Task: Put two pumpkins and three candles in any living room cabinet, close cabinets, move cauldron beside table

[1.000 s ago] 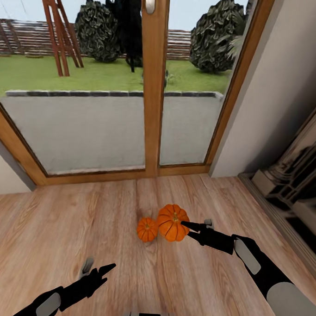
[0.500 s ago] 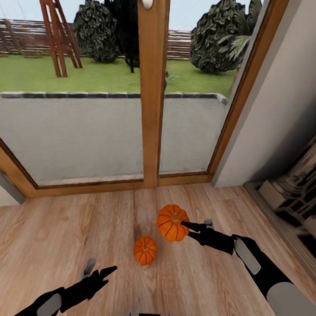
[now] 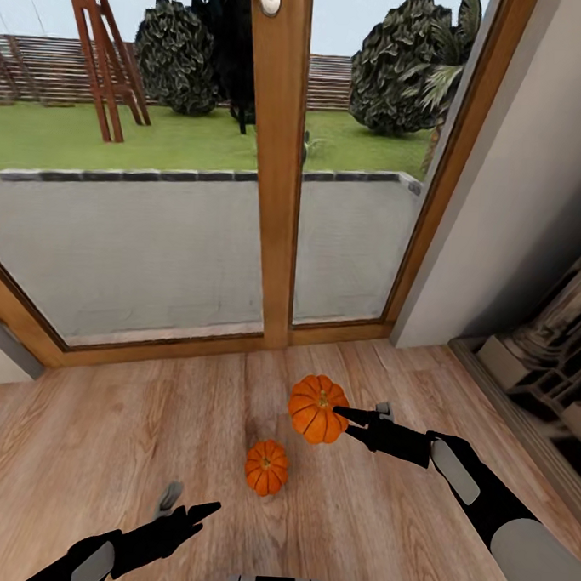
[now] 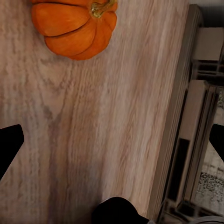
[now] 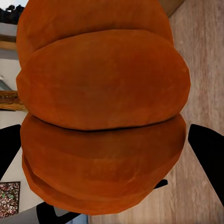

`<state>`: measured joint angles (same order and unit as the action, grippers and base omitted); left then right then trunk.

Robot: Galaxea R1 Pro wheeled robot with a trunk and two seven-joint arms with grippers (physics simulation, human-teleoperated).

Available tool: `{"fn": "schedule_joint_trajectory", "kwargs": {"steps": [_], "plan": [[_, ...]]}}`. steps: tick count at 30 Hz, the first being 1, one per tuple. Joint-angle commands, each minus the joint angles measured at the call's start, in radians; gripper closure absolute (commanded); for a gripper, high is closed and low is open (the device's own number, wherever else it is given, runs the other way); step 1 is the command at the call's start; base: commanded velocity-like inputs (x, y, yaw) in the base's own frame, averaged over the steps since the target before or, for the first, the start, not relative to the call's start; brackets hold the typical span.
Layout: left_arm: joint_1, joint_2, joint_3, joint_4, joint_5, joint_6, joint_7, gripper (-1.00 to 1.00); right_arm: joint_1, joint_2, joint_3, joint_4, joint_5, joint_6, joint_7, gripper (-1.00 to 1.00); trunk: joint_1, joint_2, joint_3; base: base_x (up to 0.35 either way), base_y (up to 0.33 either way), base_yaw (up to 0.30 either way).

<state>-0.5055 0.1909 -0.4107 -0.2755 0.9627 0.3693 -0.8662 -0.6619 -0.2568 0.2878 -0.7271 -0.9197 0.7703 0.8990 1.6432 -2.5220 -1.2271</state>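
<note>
Since 1.0 s ago: the small pumpkin (image 3: 266,466), then touching the big pumpkin (image 3: 317,409), now lies apart from it on the floor (image 3: 78,450), nearer the robot. The whole view has also shifted a little, so part of that change is camera motion. The big one keeps its place against the right gripper (image 3: 342,419).

Right gripper: closed on the big pumpkin, held clear of the floor, stem up. In the right wrist view the pumpkin (image 5: 100,109) sits between the two dark fingers (image 5: 207,149), its ribbed flank toward the camera.

Left gripper (image 3: 185,508): fingers spread, nothing between them, low over the floor.

Key relation: the small pumpkin lies ahead of the left gripper and toward the robot's right, near it. It is round with no long axis, stem up. Judgement: the left arm is free and nearer, so the next grasp is its job.

View differences: the left wrist view shows the small pumpkin (image 4: 74,28) at the frame edge, off the fingers' line, plus a grey-brown fireplace-like surround (image 4: 196,140) along the floorboards. The head view gives the glass door (image 3: 276,162) and the garden beyond. No cabinet identifiable.
</note>
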Motion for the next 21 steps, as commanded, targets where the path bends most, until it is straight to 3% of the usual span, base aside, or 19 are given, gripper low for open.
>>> {"fn": "schedule_joint_trajectory", "kwargs": {"steps": [1, 15, 21], "plan": [[-0.001, 0.001, -0.005, 0.000, 0.008, 0.009, -0.003, -1.00, -0.001, -0.001, 0.003, 0.000, -0.008, 0.006, -0.002, 1.00, 0.000, 0.000, -0.001, 0.000, 0.000, 0.000], [-0.001, 0.001, -0.004, -0.001, 0.004, 0.011, -0.004, -1.00, -0.001, -0.001, 0.004, 0.000, -0.007, 0.006, -0.002, 1.00, 0.000, 0.000, -0.001, 0.145, -0.004, 0.000], [-0.001, 0.002, -0.001, -0.001, 0.005, 0.011, -0.003, -1.00, -0.001, -0.001, 0.004, 0.000, -0.007, 0.006, -0.002, 1.00, 0.000, 0.000, -0.001, 0.143, -0.152, 0.000]]}}
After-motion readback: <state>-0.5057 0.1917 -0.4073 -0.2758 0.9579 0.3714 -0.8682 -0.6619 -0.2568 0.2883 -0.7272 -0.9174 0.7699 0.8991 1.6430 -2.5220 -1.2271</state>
